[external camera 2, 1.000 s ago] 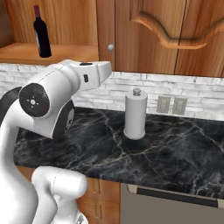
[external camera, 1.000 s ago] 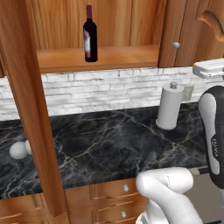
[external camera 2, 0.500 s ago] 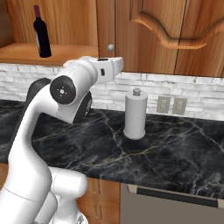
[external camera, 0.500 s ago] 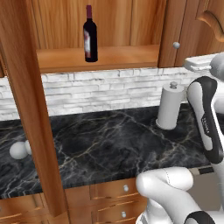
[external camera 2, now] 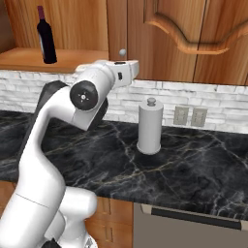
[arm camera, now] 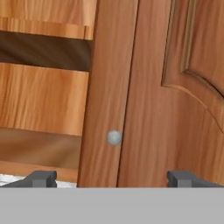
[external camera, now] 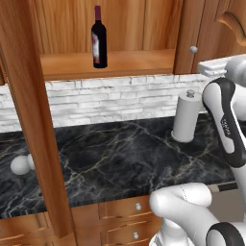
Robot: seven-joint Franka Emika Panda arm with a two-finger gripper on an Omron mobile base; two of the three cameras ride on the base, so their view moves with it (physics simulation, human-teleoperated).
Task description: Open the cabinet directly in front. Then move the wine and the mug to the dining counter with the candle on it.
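We are lifting our gripper point(arm camera: 112, 178), jaws spread fully wide and holding nothing, toward the small silver knob point(arm camera: 114, 138) on the shut right door of the cabinet point(external camera: 202, 33), so we judge the opening step is half done. The left side is standing open, with the wine point(external camera: 99, 38) upright on its shelf; next we need to centre the jaws on that knob, close and pull

1. Glossy white rounded shells were seen on the arm point(external camera 2: 53, 145).
2. Dark grey bands and a round dark joint cap marked its joints.
3. Two small dark grey fingertips point(arm camera: 43, 178) ended the gripper point(arm camera: 111, 179).
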